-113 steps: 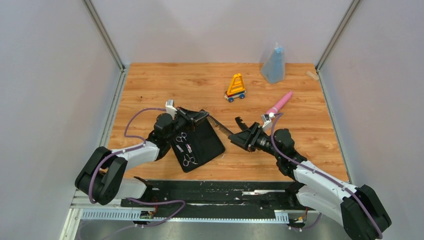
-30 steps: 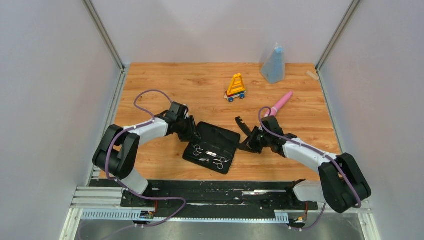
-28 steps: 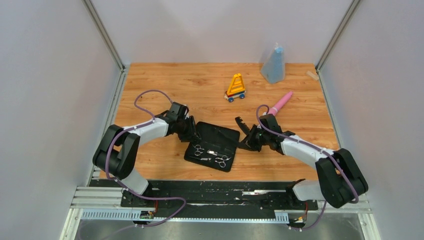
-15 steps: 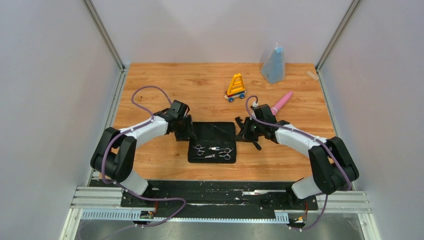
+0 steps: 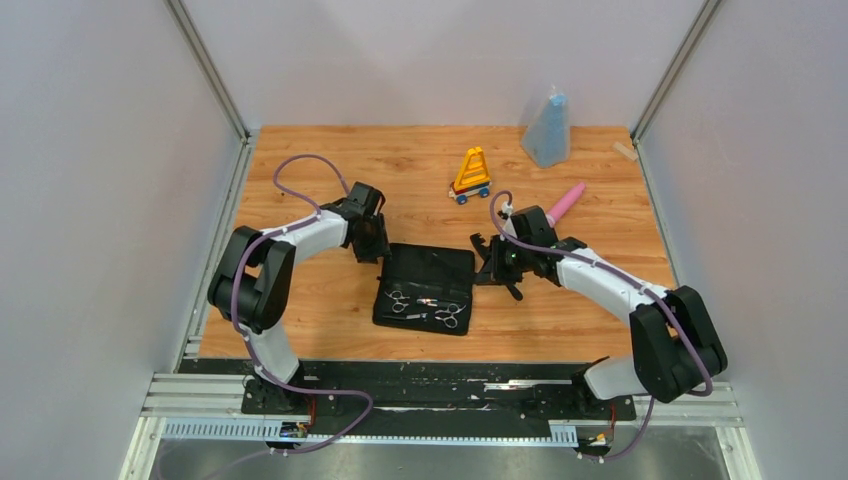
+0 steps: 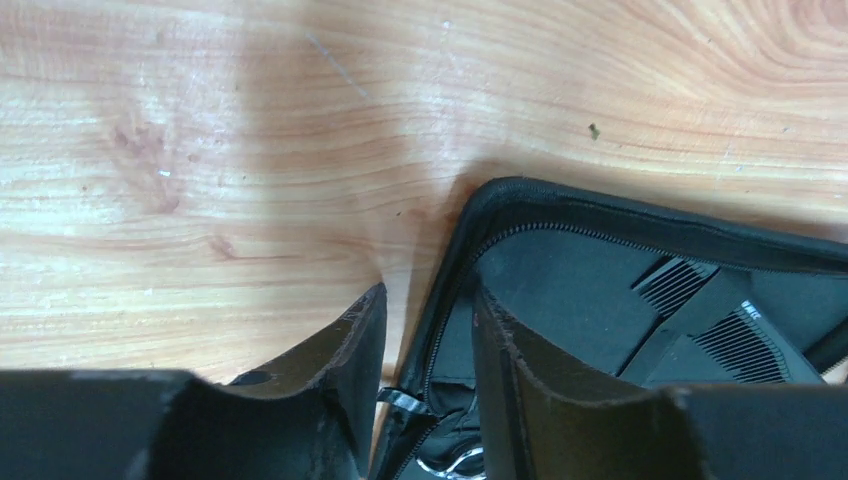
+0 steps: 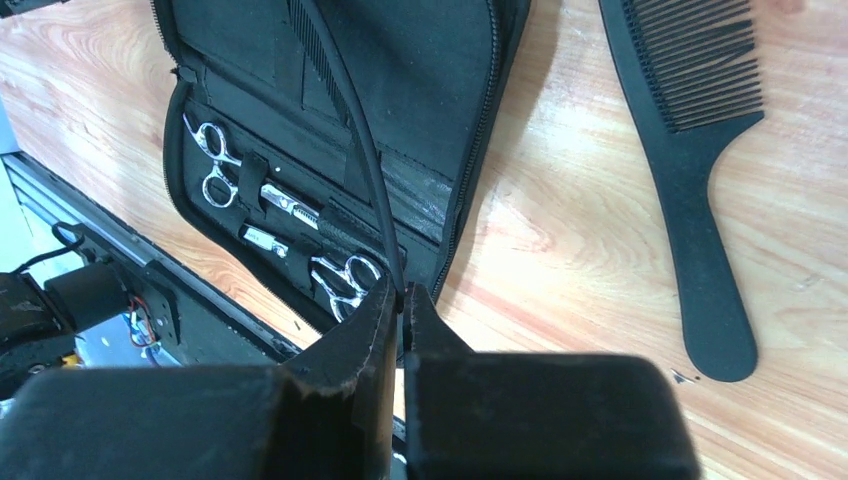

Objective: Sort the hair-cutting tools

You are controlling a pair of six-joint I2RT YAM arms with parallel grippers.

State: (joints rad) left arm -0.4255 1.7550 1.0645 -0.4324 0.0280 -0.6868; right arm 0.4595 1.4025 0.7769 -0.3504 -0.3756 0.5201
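Right end effector (image 7: 403, 300): arm low, reaching forward, pads clamped shut on flat black plastic comb (image 7: 368, 170), edge-on, long axis running away from it into open fabric case (image 7: 430, 80) | handled comb (image 7: 690, 200): flat on wooden table (image 7: 600, 260) to its right, teeth pointing away | steel scissors (image 7: 215, 160): strapped in case, to its left | left end effector (image 6: 428, 295): half-open, astride case's zipped rim

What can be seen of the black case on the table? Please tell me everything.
The black case lies open and flat on the wooden table. It looks like fabric, with a zipper around its rim. Loops in its near half hold two silver scissors; its far half has pockets. The left gripper straddles its far left rim. The right gripper holds a slim comb over it.
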